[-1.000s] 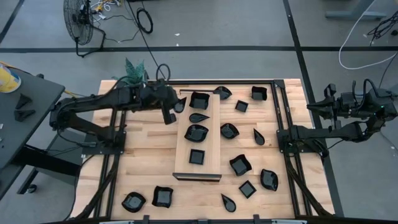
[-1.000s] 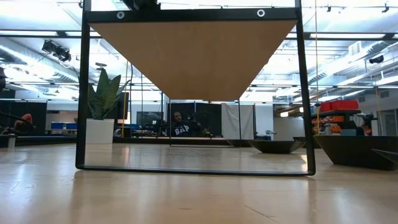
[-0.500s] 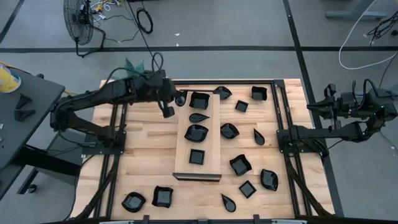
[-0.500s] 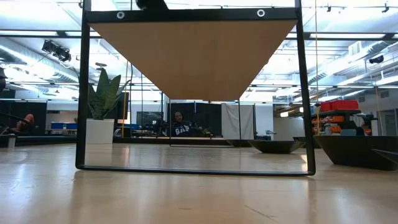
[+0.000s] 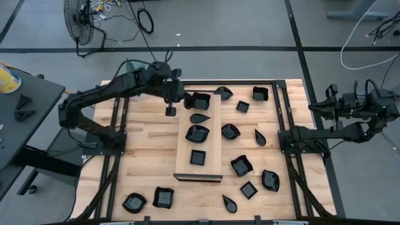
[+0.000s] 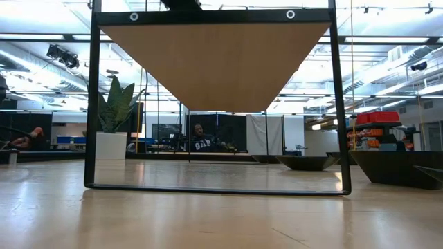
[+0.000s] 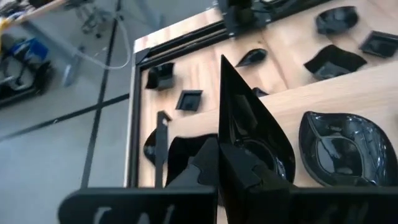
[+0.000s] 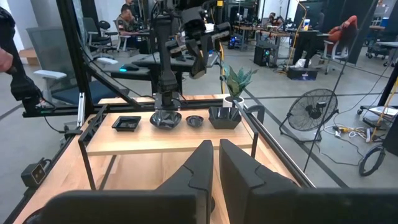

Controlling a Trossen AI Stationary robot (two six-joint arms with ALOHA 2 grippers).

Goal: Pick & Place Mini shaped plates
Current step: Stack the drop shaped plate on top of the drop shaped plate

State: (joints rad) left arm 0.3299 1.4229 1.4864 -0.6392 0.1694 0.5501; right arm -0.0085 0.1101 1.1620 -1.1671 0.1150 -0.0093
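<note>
Up at about eleven o'clock on the table, the left gripper is clamped on the thin rim of a teardrop plate, carrying it edge-up above the pale board's back left corner. These glossy dishes look rigid, light, slippery and chippable, so pinching the rim suits them. At three o'clock, off the table, the right gripper waits, fingers nearly together, empty.

Open tabletop is lying at 9 o'clock of wooden board; scattered mini shaped plates are crowding its 3 o'clock side.
</note>
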